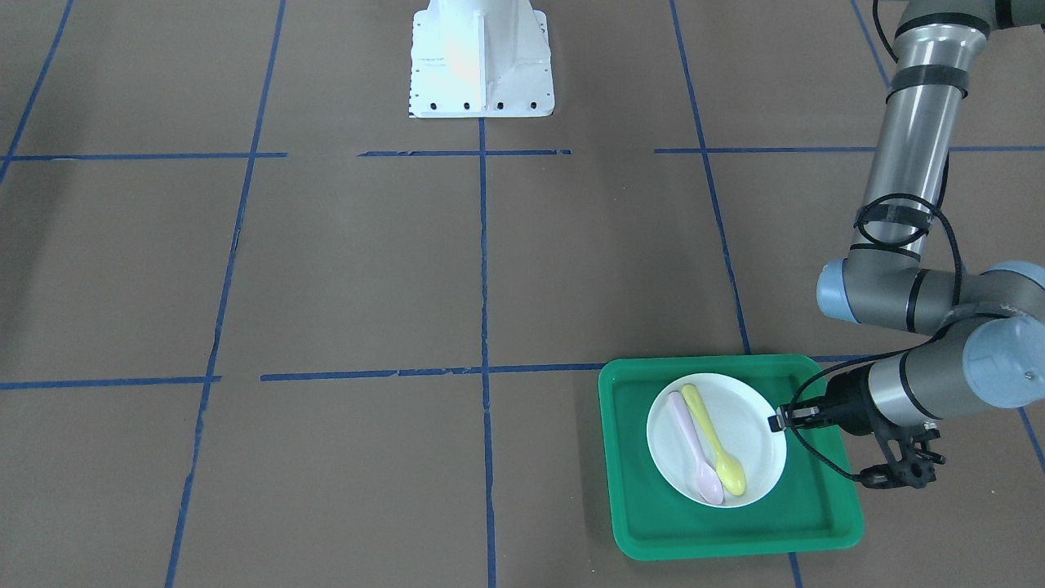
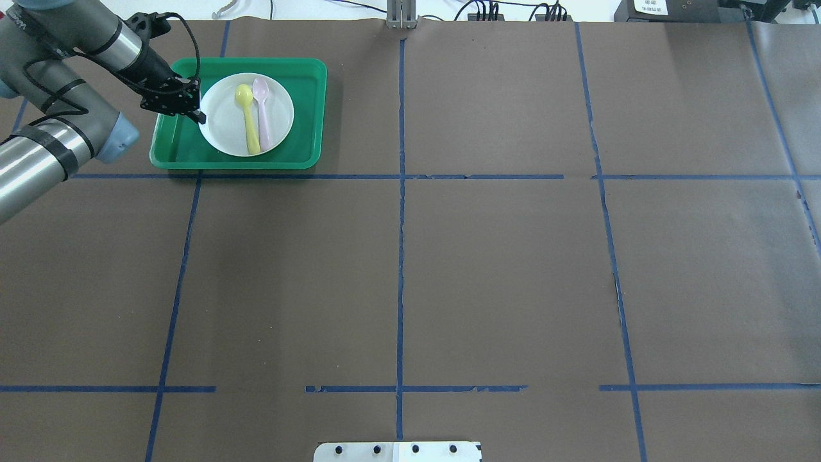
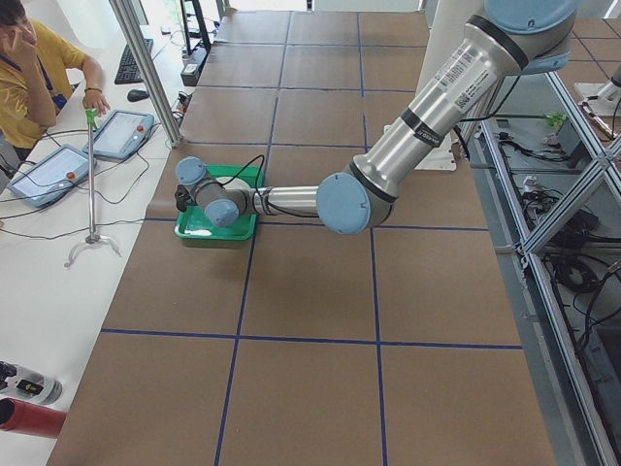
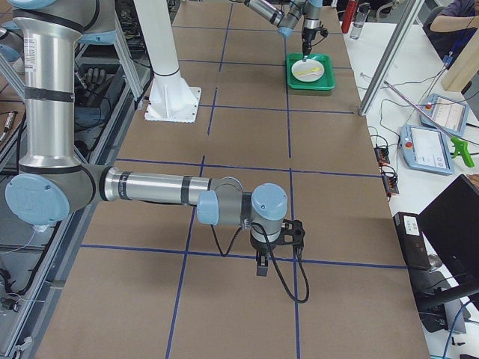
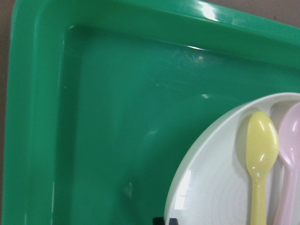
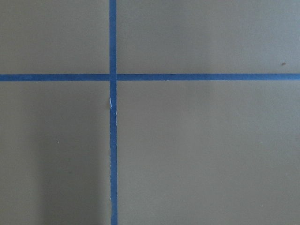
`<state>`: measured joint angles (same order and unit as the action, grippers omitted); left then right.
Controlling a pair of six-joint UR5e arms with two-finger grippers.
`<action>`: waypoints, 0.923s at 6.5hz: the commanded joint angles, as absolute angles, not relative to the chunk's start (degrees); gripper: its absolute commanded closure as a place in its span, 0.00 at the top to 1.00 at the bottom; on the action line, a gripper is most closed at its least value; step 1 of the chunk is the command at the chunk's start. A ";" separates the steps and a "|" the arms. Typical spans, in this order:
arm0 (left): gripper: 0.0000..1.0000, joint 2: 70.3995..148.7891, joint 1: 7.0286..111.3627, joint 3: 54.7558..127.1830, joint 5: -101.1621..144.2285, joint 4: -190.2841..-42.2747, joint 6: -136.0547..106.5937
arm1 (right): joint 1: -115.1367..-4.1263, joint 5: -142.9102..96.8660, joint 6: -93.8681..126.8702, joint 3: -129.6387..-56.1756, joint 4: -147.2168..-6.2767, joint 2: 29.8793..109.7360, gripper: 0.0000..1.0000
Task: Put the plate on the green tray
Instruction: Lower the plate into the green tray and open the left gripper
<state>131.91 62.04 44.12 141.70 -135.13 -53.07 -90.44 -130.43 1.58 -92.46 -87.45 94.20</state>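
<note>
The round plate [image 1: 753, 431] has no long axis. It sits inside the green tray [image 1: 816, 508], with its rim at the tips of the left pincer [image 1: 775, 420] and its body spreading away from them toward the tray's middle. The pincer's fingers are drawn together, pinching that rim. Beyond the tips, a yellow spoon [image 1: 713, 439] and a pink spoon [image 1: 692, 445] lie side by side on the plate, bowls pointing away from the robot. The right pincer [image 4: 262, 266] hangs over the table [image 1: 367, 269], well apart; I cannot tell its opening.

Robot lab — grid-taped table [image 2: 500, 269], teach pendants [image 3: 121, 133].
</note>
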 commanded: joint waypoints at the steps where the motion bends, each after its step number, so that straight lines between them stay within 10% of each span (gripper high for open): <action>1: 0.00 131.84 63.10 43.59 141.15 -134.12 -51.59 | -90.44 -130.43 1.58 -92.46 -87.45 94.13 1.00; 2: 0.00 131.84 63.11 43.59 141.15 -134.12 -51.68 | -90.44 -130.43 1.58 -92.46 -87.45 94.22 1.00; 3: 0.99 131.84 63.19 43.59 141.24 -134.12 -51.68 | -90.44 -130.43 1.58 -92.46 -87.45 94.22 1.00; 6: 1.00 127.66 70.88 44.03 145.34 -128.79 -42.45 | -90.44 -130.43 1.58 -92.46 -87.45 94.13 1.00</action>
